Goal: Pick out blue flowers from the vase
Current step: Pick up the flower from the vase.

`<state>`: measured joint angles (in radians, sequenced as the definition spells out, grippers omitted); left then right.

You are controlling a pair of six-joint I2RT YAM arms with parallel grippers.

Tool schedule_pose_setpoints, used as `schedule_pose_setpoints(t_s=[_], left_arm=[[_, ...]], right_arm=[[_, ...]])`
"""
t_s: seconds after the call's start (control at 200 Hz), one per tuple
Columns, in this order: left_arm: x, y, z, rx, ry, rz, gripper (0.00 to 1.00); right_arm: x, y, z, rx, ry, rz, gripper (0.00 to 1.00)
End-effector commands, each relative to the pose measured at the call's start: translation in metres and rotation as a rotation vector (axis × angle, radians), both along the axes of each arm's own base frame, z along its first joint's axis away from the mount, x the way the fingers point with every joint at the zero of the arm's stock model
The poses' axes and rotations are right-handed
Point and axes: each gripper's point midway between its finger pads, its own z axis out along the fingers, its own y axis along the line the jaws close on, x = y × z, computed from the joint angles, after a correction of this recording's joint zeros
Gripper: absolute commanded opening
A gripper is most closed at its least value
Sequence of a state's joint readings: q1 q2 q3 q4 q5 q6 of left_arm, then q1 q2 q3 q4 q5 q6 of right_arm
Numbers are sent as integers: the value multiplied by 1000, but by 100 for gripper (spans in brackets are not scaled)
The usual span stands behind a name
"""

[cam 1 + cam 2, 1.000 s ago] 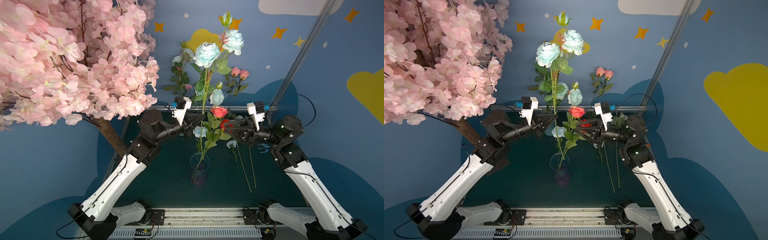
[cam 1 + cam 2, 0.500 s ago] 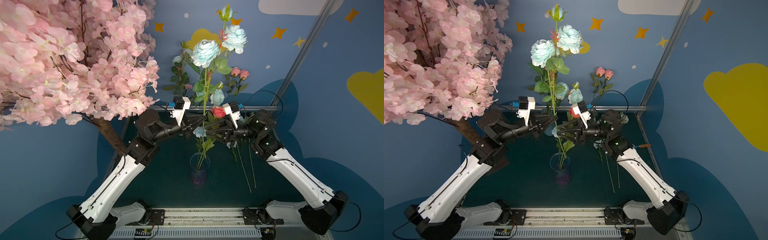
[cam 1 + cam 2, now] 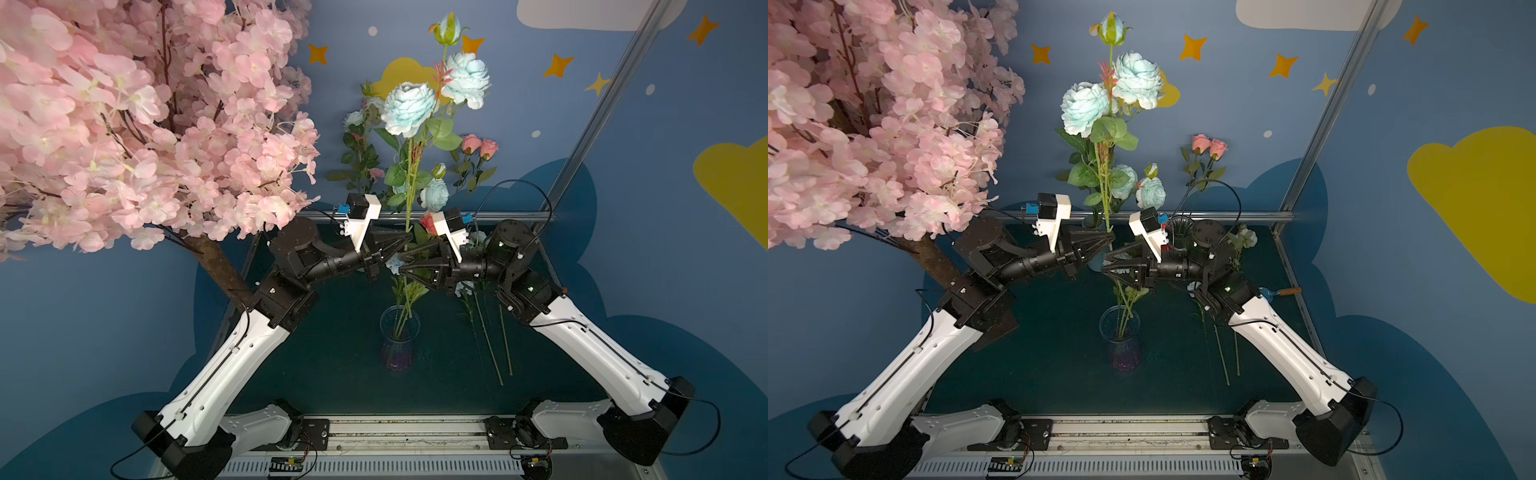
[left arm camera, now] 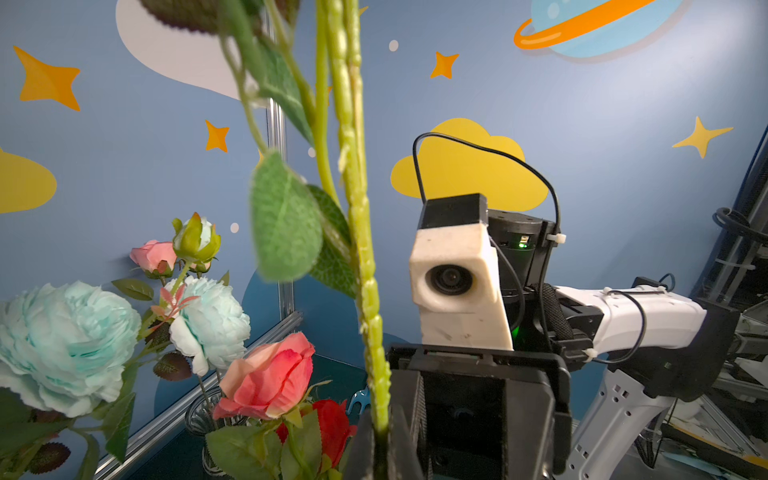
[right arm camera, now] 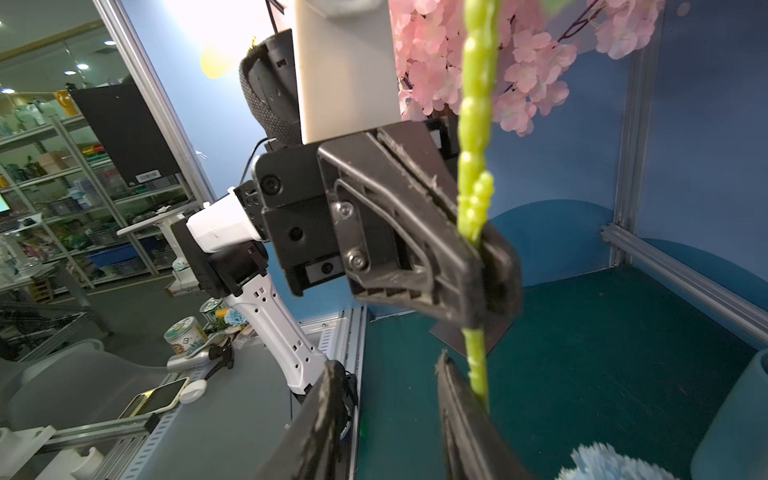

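The blue flowers [image 3: 409,109] [image 3: 1084,108] are two big pale aqua heads and a bud on one tall green stalk [image 4: 361,249], standing above the clear glass vase [image 3: 397,336] [image 3: 1120,336]. My left gripper [image 3: 409,241] [image 3: 1111,237] [image 4: 380,440] is shut on that stalk, well above the vase rim. My right gripper [image 3: 401,265] [image 3: 1105,262] [image 5: 386,365] faces it just below, jaws open. In the right wrist view the stalk [image 5: 478,370] runs past the outer side of one finger, not between the two.
A red and salmon rose [image 4: 270,378] and leafy stems share the vase. More blue heads [image 3: 1150,193] and pink roses [image 3: 1208,145] stand at the back. Loose stems [image 3: 490,345] lie on the green mat to the right. The pink blossom tree [image 3: 124,124] overhangs the left.
My right arm swung in from the right to the stalk, and its jaws opened wider. My left gripper raised the blue flowers a little while staying shut on the stalk.
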<state>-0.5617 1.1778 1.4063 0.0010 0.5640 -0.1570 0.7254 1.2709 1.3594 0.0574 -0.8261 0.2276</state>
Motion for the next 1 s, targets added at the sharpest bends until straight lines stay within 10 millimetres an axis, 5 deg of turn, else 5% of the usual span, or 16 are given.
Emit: schedule_pose_setpoints(t_s=[0.0,0.561,0.996], left_arm=[[-12,6,18,-21,-53,-9,3],[-16,7,18,-33,-50,-24,3],[-12,4,14,-28,-41,-25,3]], right_arm=[[1,-12,9,7,-69,-92,44],[17,2,5,16,-58,-132,45],[13,9,10,47,-78,-120,27]])
